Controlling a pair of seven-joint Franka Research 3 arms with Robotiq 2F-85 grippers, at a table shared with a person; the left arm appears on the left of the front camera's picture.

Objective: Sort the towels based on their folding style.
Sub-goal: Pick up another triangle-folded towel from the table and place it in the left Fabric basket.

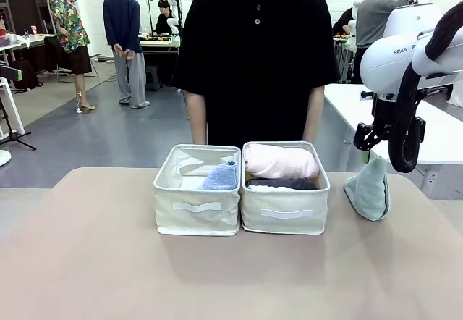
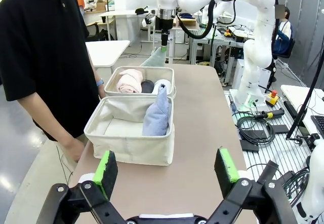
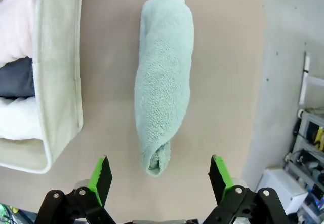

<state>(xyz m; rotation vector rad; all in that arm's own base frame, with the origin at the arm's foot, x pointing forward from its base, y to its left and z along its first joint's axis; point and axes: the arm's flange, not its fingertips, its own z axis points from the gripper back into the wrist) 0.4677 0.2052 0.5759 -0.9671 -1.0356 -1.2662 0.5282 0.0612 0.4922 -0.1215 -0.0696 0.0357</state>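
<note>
Right hand [image 3: 159, 176] hovering over grey-green cone-folded terry towel [image 3: 163, 82], fingers spread, pinching nothing; towel standing on counter [image 1: 87, 262] just beside cream fabric bins [image 1: 197, 215]; risks: soft cone collapsing or toppling if pinched off-centre; snagging bin rim while crossing toward light blue cone-folded towel [image 1: 221, 177]; left hand [image 2: 166, 165] spread, idling.

floor [image 1: 94, 139]: grey | wall [image 1: 90, 1]: white | side table [image 1: 445, 139]: white | light: bright

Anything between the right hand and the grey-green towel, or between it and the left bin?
Nothing visible between the right hand and the grey-green cone-folded terry towel. The right cream fabric bin stands between that towel and the left cream fabric bin.
</note>
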